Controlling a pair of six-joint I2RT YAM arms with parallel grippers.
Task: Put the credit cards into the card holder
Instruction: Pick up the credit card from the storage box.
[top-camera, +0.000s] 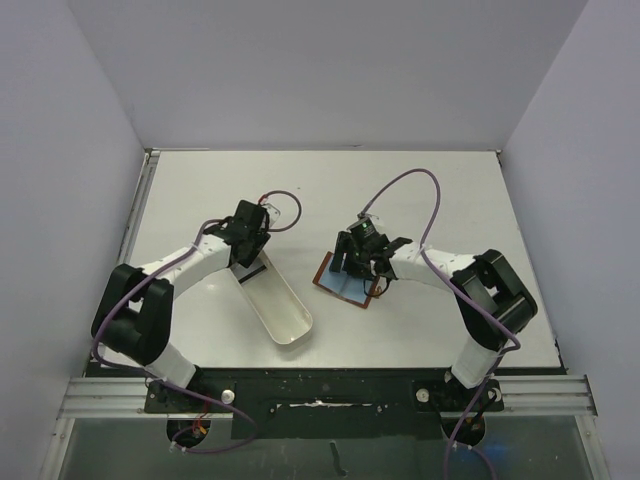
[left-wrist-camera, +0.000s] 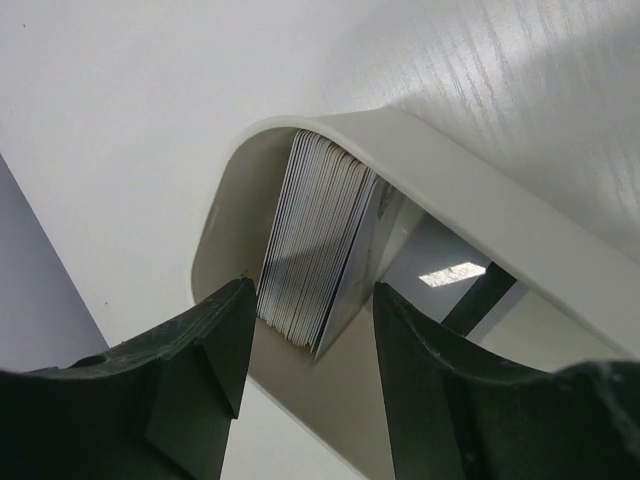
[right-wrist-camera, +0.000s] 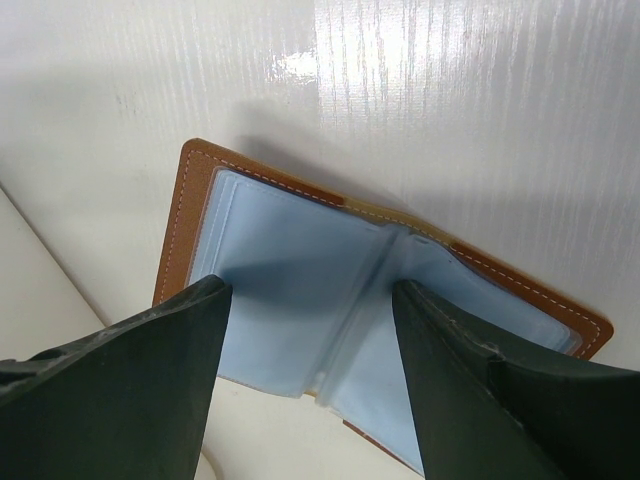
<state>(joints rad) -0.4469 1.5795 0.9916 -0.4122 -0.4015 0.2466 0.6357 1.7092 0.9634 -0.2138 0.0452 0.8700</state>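
Dark fingers (left-wrist-camera: 200, 380) of the left gripper (left-wrist-camera: 315, 290) sit closest in the left wrist view; they are spread apart with the credit cards (left-wrist-camera: 315, 240) between them, and they pinch nothing; the left finger is just beside the stack and a gap shows by the right one. The cards stand on edge, packed together in the rounded far end of the white tray (left-wrist-camera: 480, 200); they are too thin and too many to count, and the front one looks grey.

One tray lies on the white table (top-camera: 400, 190); it slants from the left gripper toward the near right, and its round near end comes close to the table's near edge. One card holder (top-camera: 340, 288) lies open and flat to the right of the tray, apart from it; it has a brown edge with pale stitches and two blue see-through pockets with a fold between them. The right gripper (top-camera: 362, 258) hangs just over it with its fingers spread wide, holding nothing.

Beyond both grippers the table runs on wide and white to the far edge; grey walls (top-camera: 300, 70) stand on the left, far and right sides.

Two arms are here; the left arm (top-camera: 150, 300) bends its elbow out left and reaches far and right; the right arm (top-camera: 480, 290) bends out right and reaches left.
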